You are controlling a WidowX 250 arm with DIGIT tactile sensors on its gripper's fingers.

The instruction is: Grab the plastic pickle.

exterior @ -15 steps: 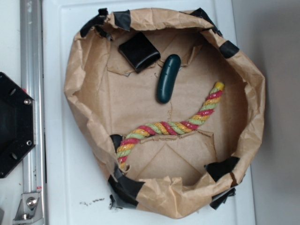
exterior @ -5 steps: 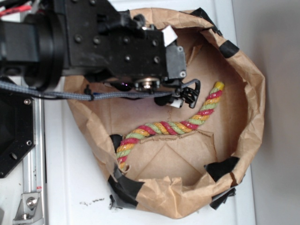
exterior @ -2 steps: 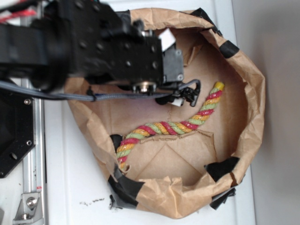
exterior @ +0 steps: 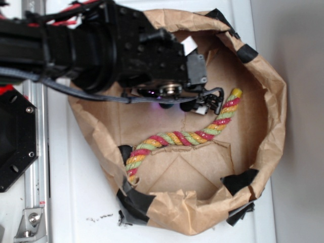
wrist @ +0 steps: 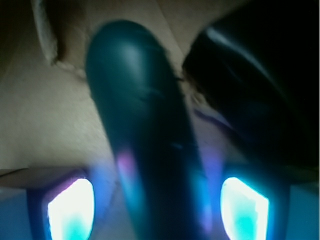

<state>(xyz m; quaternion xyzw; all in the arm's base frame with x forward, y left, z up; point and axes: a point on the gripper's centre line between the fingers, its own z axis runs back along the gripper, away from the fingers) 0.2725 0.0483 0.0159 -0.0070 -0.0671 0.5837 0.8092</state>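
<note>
arm has pushed further right and down into the paper bag (exterior: pixel 276 109) since a moment ago, so the claw (wrist: pixel 159 202) now straddles the plastic pickle (wrist: pixel 142 135), centre frame in the wrist view. fingers (wrist: pixel 72 207) sit either side with gaps, so released, not yet clenched. pickle is glossy, smooth, rounded; black block (wrist: pixel 260 95) upper right; twisted rope (exterior: pixel 182 136) just below.

No words, numbers, labels or brand names to read anywhere. Only some small black scribbly marks (exterior: pixel 99 218) on the white tabletop (exterior: pixel 76 202), near the bottom left of the brown paper bag (exterior: pixel 276 101), too tiny and smudged to make out. Nothing to read up close in the wrist view either, just blur and glow.
</note>
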